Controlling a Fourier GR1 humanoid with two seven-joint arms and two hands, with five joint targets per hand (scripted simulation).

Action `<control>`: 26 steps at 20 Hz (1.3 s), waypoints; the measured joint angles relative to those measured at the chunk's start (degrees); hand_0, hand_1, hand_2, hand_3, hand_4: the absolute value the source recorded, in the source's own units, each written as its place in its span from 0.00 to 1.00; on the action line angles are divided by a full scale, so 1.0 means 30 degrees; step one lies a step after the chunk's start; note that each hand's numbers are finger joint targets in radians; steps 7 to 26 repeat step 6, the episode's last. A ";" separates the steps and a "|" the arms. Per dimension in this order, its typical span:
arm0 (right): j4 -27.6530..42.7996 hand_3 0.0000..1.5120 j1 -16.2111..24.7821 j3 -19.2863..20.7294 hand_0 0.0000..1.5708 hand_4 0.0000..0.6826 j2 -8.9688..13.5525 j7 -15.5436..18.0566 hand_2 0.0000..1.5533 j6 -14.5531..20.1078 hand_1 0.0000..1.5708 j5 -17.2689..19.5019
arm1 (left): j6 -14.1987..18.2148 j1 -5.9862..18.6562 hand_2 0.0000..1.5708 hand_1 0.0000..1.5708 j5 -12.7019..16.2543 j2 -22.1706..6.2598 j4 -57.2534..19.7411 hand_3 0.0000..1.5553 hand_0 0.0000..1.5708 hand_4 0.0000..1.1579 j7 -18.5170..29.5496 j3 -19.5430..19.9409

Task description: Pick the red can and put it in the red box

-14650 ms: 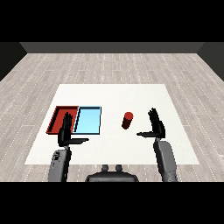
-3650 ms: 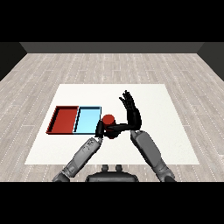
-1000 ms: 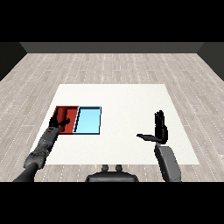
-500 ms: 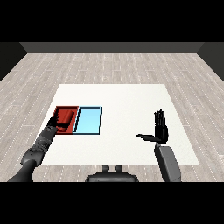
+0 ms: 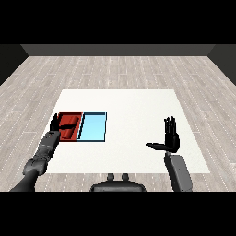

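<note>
1. Grey plank flooring surrounds the white tabletop (image 5: 133, 106), where a red tray (image 5: 77, 117) and a light blue tray (image 5: 93, 128) lie side by side, touching along one edge, at the left
2. Left hand (image 5: 56, 122) reaches over the red tray's near-left corner; its thumb stretches across the tray, and whether the fingers curl round anything I cannot tell
3. Red can (image 5: 69, 133): red against red, it is hard to make out, but a reddish shape seems to lie inside the red tray just beside the left hand, so I judge it already placed there, or nearly let go
4. Right hand (image 5: 170, 138) stands raised, well apart from both trays, fingers straight up, thumb out sideways, holding nothing
5. Handling, as a judgement: a can like this is stiff, light and smooth-walled, apt to roll when on its side; the best hold is around the middle of its round wall, fingers opposite thumb
</note>
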State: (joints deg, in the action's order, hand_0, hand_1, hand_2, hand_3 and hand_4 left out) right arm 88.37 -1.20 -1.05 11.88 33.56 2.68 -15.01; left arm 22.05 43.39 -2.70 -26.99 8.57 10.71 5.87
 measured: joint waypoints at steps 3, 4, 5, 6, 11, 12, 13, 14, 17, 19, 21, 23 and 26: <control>0.0232 0.00 0.0104 -0.0096 0.00 0.00 0.0030 -0.0071 0.00 -0.0214 0.00 -0.0100 | -0.0430 -0.0296 0.00 0.00 0.1745 0.0547 0.2079 0.00 0.00 0.00 0.3308 0.1636; 0.0257 0.00 0.0084 -0.0171 0.00 0.00 0.0003 -0.0118 0.00 -0.0246 0.00 -0.0092 | -0.0671 -0.0293 0.00 0.00 0.2216 0.0858 0.2803 0.00 0.00 0.00 0.4327 0.2028; 0.0326 0.00 0.0096 -0.0196 0.00 0.00 -0.0008 -0.0163 0.00 -0.0270 0.00 -0.0116 | -0.1068 -0.0357 0.00 0.00 0.2628 0.1059 0.3551 0.00 0.00 0.00 0.5272 0.2333; 0.0388 0.00 0.0125 -0.0261 0.00 0.00 0.0007 -0.0191 0.00 -0.0274 0.00 -0.0050 | -0.1521 -0.0348 0.00 0.00 0.2964 0.1293 0.4306 0.00 0.00 0.00 0.6085 0.2526; 0.0388 0.00 0.0125 -0.0261 0.00 0.00 0.0007 -0.0191 0.00 -0.0274 0.00 -0.0050 | -0.1521 -0.0348 0.00 0.00 0.2964 0.1293 0.4306 0.00 0.00 0.00 0.6085 0.2526; 0.0388 0.00 0.0125 -0.0261 0.00 0.00 0.0007 -0.0191 0.00 -0.0274 0.00 -0.0050 | -0.1521 -0.0348 0.00 0.00 0.2964 0.1293 0.4306 0.00 0.00 0.00 0.6085 0.2526; 0.0388 0.00 0.0125 -0.0261 0.00 0.00 0.0007 -0.0191 0.00 -0.0274 0.00 -0.0050 | -0.1521 -0.0348 0.00 0.00 0.2964 0.1293 0.4306 0.00 0.00 0.00 0.6085 0.2526; 0.0388 0.00 0.0125 -0.0261 0.00 0.00 0.0007 -0.0191 0.00 -0.0274 0.00 -0.0050 | -0.1521 -0.0348 0.00 0.00 0.2964 0.1293 0.4306 0.00 0.00 0.00 0.6085 0.2526; 0.0388 0.00 0.0125 -0.0261 0.00 0.00 0.0007 -0.0191 0.00 -0.0274 0.00 -0.0050 | -0.1521 -0.0348 0.00 0.00 0.2964 0.1293 0.4306 0.00 0.00 0.00 0.6085 0.2526; 0.0388 0.00 0.0125 -0.0261 0.00 0.00 0.0007 -0.0191 0.00 -0.0274 0.00 -0.0050 | -0.1521 -0.0348 0.00 0.00 0.2964 0.1293 0.4306 0.00 0.00 0.00 0.6085 0.2526; 0.0388 0.00 0.0125 -0.0261 0.00 0.00 0.0007 -0.0191 0.00 -0.0274 0.00 -0.0050 | -0.1521 -0.0348 0.00 0.00 0.2964 0.1293 0.4306 0.00 0.00 0.00 0.6085 0.2526; 0.0388 0.00 0.0125 -0.0261 0.00 0.00 0.0007 -0.0191 0.00 -0.0274 0.00 -0.0050 | -0.1521 -0.0348 0.00 0.00 0.2964 0.1293 0.4306 0.00 0.00 0.00 0.6085 0.2526; 0.0388 0.00 0.0125 -0.0261 0.00 0.00 0.0007 -0.0191 0.00 -0.0274 0.00 -0.0050 | -0.1521 -0.0348 0.00 0.00 0.2964 0.1293 0.4306 0.00 0.00 0.00 0.6085 0.2526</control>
